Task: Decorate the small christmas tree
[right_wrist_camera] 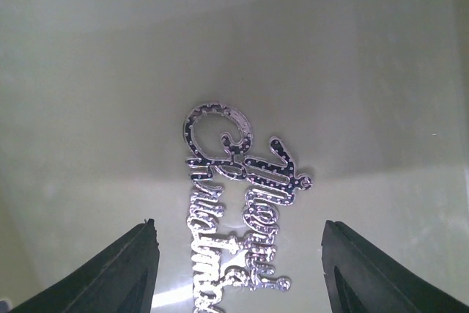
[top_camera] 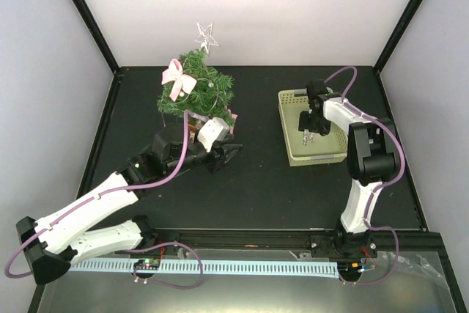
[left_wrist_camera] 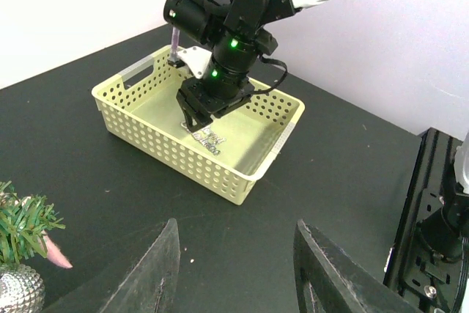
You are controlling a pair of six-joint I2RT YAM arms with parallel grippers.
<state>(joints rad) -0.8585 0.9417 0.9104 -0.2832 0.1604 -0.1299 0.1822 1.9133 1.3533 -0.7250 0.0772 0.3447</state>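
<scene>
The small christmas tree (top_camera: 196, 91) stands at the back left, with a pink bow (top_camera: 176, 78) and a silver star (top_camera: 206, 36) on it. My left gripper (top_camera: 226, 155) is raised in front of the tree, to its right; in the left wrist view that gripper (left_wrist_camera: 236, 269) is open over bare table. A silver glitter script ornament (right_wrist_camera: 234, 210) lies flat on the floor of the pale green basket (top_camera: 287, 119). My right gripper (right_wrist_camera: 238, 229) hangs open above the ornament, one finger on each side and clear of it. The left wrist view also shows this right gripper (left_wrist_camera: 196, 124) inside the basket (left_wrist_camera: 220, 174).
A tree branch (left_wrist_camera: 26, 221), a silver ball (left_wrist_camera: 15, 287) and a pink ribbon tip (left_wrist_camera: 55, 254) show at the left edge of the left wrist view. Black posts and white walls enclose the table (top_camera: 264, 188). A rail (top_camera: 242, 265) runs along the near edge.
</scene>
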